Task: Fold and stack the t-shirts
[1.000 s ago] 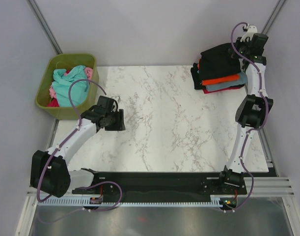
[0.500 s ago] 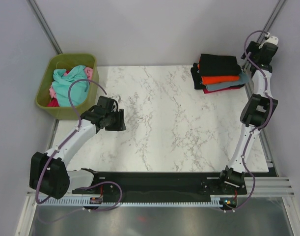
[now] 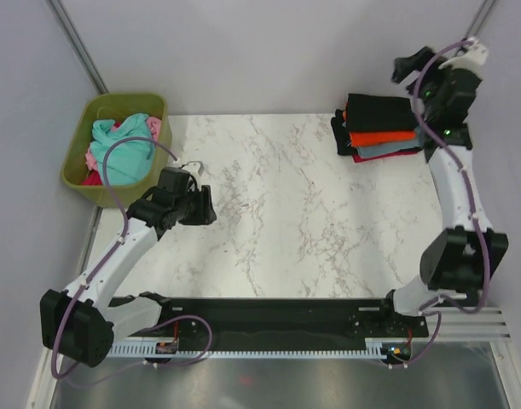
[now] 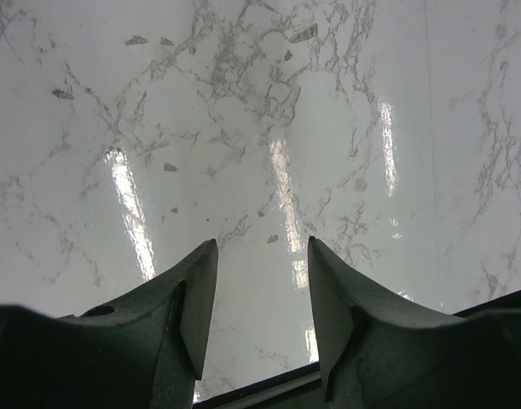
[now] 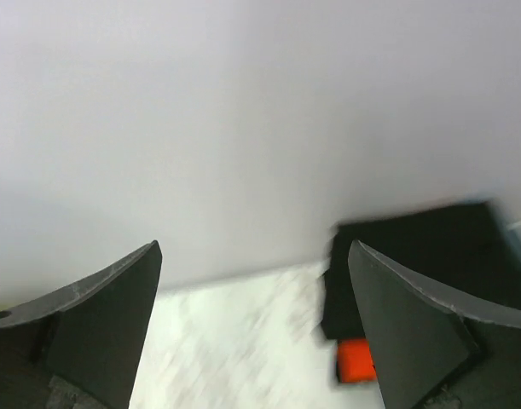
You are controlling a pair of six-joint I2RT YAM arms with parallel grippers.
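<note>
At the far-left corner of the tabletop (image 3: 286,230) the tub (image 3: 96,192) holds crumpled t-shirts (image 3: 122,146) yet to fold, my left claw (image 4: 260,251) hangs spread and empty above its left side, and my right claw (image 5: 253,251) gapes empty near the folded stack (image 3: 381,128) on its far-right corner: roughly half done, I judge.

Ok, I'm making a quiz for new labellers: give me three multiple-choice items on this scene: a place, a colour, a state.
1. Where on the table is the folded stack? A near left corner; B far right corner; C centre.
2. What colour is the stack's top shirt? A teal; B black; C orange.
3. The left gripper is: A open and empty; B shut on a shirt; C shut, empty.
Answers: 1 B, the top view shows it there; 2 B, black lies over the orange shirt; 3 A, bare table shows between its fingers.
</note>
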